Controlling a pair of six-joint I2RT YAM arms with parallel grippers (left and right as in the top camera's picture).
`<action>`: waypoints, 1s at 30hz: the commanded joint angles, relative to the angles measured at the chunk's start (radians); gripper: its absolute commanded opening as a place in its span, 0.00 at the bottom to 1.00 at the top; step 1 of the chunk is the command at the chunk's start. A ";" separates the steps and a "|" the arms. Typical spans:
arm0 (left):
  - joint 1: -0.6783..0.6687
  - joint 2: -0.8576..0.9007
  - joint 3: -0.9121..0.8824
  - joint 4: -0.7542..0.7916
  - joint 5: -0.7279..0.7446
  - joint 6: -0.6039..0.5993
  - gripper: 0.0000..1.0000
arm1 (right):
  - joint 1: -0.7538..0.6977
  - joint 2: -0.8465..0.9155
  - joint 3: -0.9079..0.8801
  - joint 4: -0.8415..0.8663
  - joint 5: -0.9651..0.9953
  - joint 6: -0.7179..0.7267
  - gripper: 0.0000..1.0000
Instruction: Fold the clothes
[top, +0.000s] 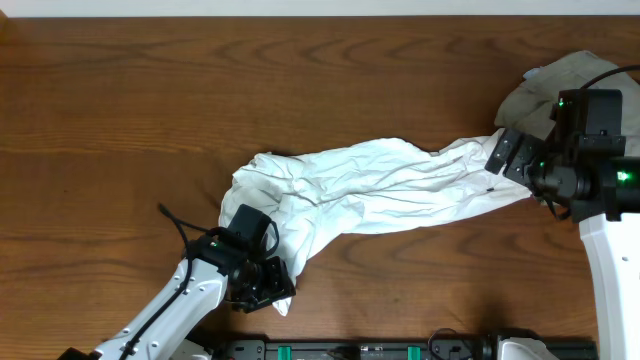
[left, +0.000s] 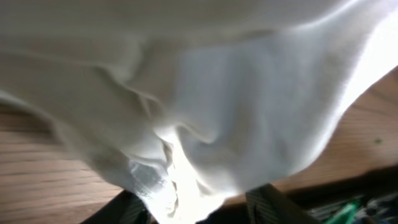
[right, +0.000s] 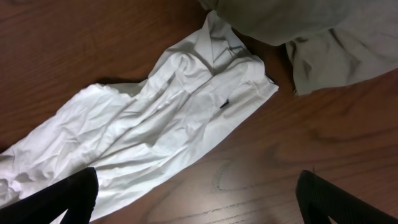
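Left tool (top: 270, 288): sitting at the white shirt's (top: 370, 185) left corner, cloth lying between its fingers (left: 127, 210); I cannot tell if it is gripping.
Right tool (top: 510, 155): hanging wide open over the shirt's right end.
Shirt axis: running left-to-right across the tabletop (top: 150, 100), one end by each arm.

I see the T-shirt (top: 370, 190) stretched 7 to 3 o'clock on the surface (top: 150, 100), another shirt (top: 540, 95) at 2 o'clock.

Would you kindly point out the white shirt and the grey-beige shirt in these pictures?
white shirt (top: 380, 185), overhead view, on the crumpled middle of its body.
grey-beige shirt (right: 323, 25), right wrist view, on its bunched fabric near the top edge.
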 joint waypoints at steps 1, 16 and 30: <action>-0.003 0.017 0.005 -0.002 -0.074 -0.004 0.53 | -0.005 0.001 0.017 -0.003 -0.004 -0.010 0.99; -0.003 0.159 0.007 0.039 -0.074 -0.021 0.32 | -0.005 0.001 0.017 0.000 -0.004 -0.011 0.99; 0.016 0.150 0.327 -0.170 -0.203 0.006 0.06 | -0.005 0.001 0.017 0.000 -0.029 -0.011 0.99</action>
